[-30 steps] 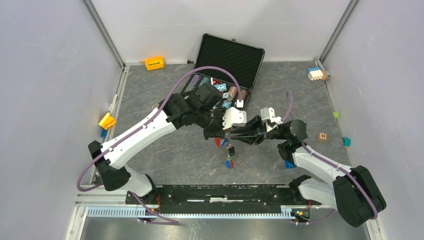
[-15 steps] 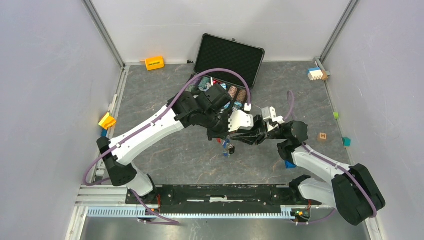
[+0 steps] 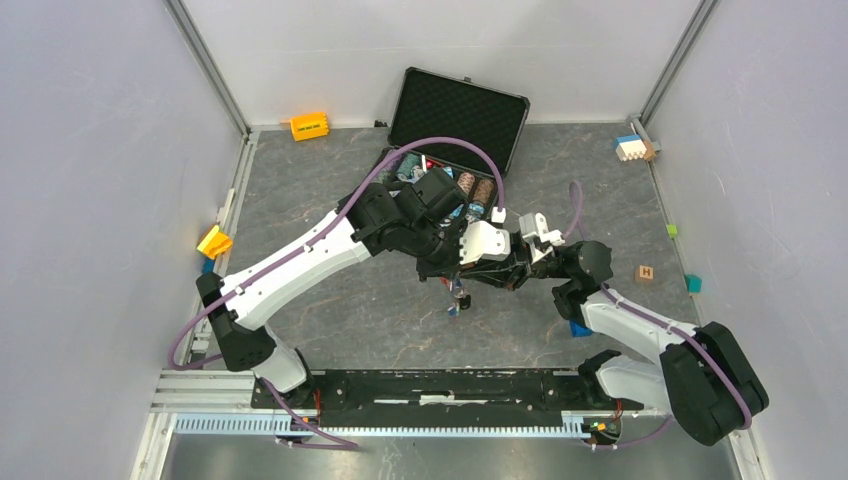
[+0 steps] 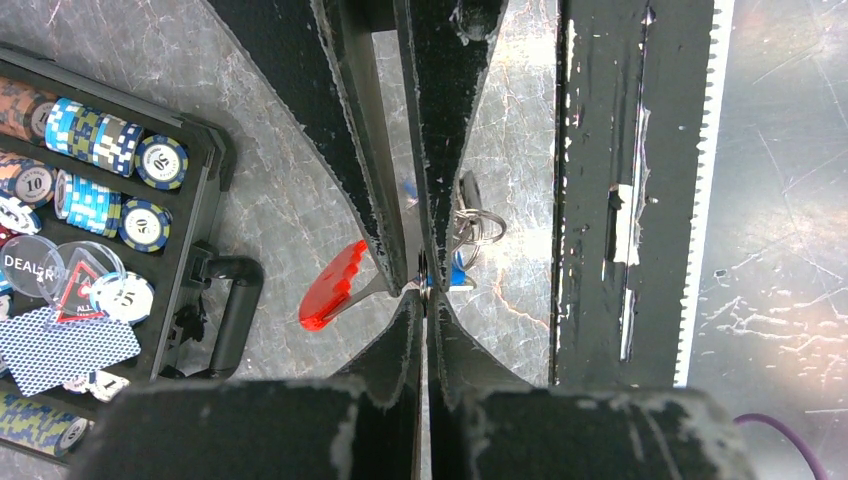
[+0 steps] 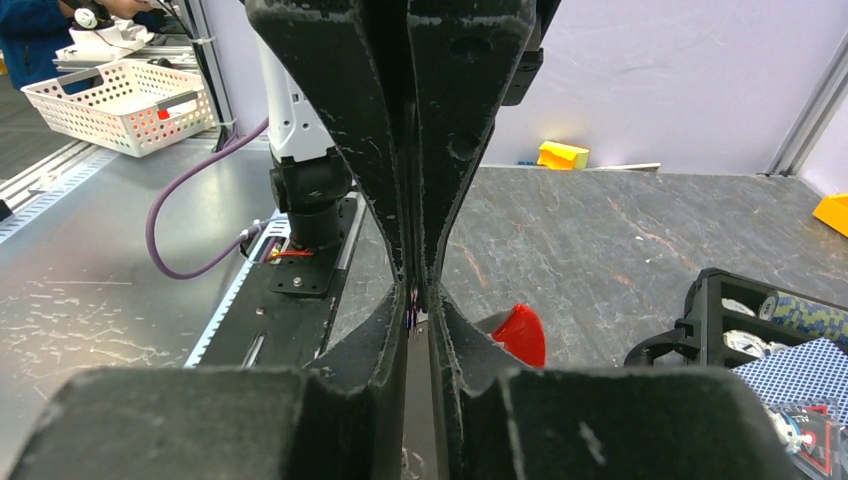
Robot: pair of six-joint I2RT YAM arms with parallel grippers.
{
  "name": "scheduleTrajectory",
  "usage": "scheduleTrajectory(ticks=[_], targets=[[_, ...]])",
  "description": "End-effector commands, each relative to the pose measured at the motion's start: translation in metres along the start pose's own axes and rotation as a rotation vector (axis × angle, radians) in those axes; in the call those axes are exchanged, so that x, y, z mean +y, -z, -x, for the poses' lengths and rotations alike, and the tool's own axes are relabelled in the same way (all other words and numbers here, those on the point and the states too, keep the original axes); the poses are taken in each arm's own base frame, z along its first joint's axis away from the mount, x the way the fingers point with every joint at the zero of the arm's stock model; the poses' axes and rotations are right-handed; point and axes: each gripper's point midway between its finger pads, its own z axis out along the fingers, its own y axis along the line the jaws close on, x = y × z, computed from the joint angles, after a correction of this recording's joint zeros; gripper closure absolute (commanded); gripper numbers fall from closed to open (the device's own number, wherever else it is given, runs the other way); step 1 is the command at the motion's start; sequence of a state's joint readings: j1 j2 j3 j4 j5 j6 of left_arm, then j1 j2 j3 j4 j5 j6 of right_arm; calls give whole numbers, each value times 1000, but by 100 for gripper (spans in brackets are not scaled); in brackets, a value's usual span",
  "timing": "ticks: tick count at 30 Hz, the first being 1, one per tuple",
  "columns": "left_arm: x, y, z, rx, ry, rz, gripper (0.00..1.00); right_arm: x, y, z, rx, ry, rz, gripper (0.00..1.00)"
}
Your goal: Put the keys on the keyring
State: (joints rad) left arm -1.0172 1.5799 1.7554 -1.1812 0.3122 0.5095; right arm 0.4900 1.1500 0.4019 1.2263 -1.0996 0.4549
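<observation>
as right claw (image 5: 417, 290) pinches a key (image 4: 455, 277), left claw (image 4: 422, 290) clamps the keyring (image 4: 335, 295).

Beside the left tool (image 4: 424, 298), a clear round button (image 4: 25, 262) in the open case (image 4: 212, 215) reads "DEALER". Poker chips (image 4: 143, 222) near it read "10" and "50". Well right of the right tool (image 3: 468, 279), a wooden block (image 3: 645, 272) on the table (image 3: 330, 320) bears "H".

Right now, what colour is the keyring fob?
Bright red; the keyring fob shows best in the left wrist view.
</observation>
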Motion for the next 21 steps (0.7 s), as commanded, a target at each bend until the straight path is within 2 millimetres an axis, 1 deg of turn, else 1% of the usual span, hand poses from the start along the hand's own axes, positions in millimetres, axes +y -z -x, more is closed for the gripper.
scheduleTrajectory(ticks=[1, 4, 9, 11, 13, 14, 15, 20, 21], targets=[[2, 9, 16, -46, -14, 20, 98, 1, -3, 4, -8, 35, 17, 83], [3, 9, 15, -44, -16, 22, 98, 0, -3, 3, -4, 32, 15, 81], [2, 7, 15, -40, -13, 17, 98, -1, -4, 2, 0, 28, 13, 82], [2, 5, 14, -35, -12, 13, 98, -1, -4, 2, 1, 28, 13, 84], [2, 5, 14, -35, -10, 12, 98, -1, -4, 1, 3, 30, 14, 91], [2, 5, 14, -37, -12, 12, 98, -1, -4, 1, 3, 30, 14, 98], [3, 5, 14, -37, -14, 12, 98, 0, -4, 2, 2, 37, 17, 100], [4, 3, 12, -28, -24, 16, 98, 0, -4, 7, -9, 69, 7, 100], [4, 4, 12, -26, -29, 17, 95, 0, -3, 7, -11, 74, 6, 100]])
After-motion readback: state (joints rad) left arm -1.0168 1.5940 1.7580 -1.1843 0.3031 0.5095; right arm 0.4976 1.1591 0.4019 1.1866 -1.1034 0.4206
